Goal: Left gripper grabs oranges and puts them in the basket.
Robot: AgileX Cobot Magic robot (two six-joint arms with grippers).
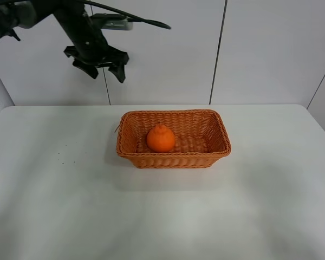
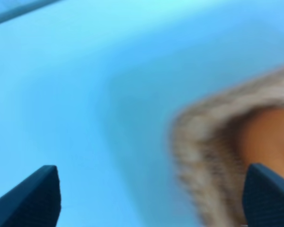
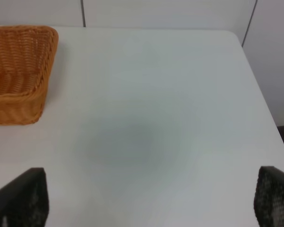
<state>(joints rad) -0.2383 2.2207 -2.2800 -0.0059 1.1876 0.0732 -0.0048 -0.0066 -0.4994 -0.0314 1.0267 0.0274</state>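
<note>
The orange (image 1: 161, 138) lies inside the woven wicker basket (image 1: 173, 157) at the middle of the white table, left of the basket's centre. My left gripper (image 1: 104, 69) is open and empty, raised high above the table at the back left, well clear of the basket. In the blurred left wrist view the basket rim (image 2: 203, 137) and a patch of the orange (image 2: 267, 139) show between the two black fingertips (image 2: 35, 196). My right gripper (image 3: 151, 198) is open and empty over bare table to the right of the basket (image 3: 19, 71); it is out of the exterior view.
The white table (image 1: 54, 206) has a far edge against white wall panels and a right edge near the right gripper's side (image 3: 265, 94). A few small dark specks (image 1: 65, 154) lie left of the basket.
</note>
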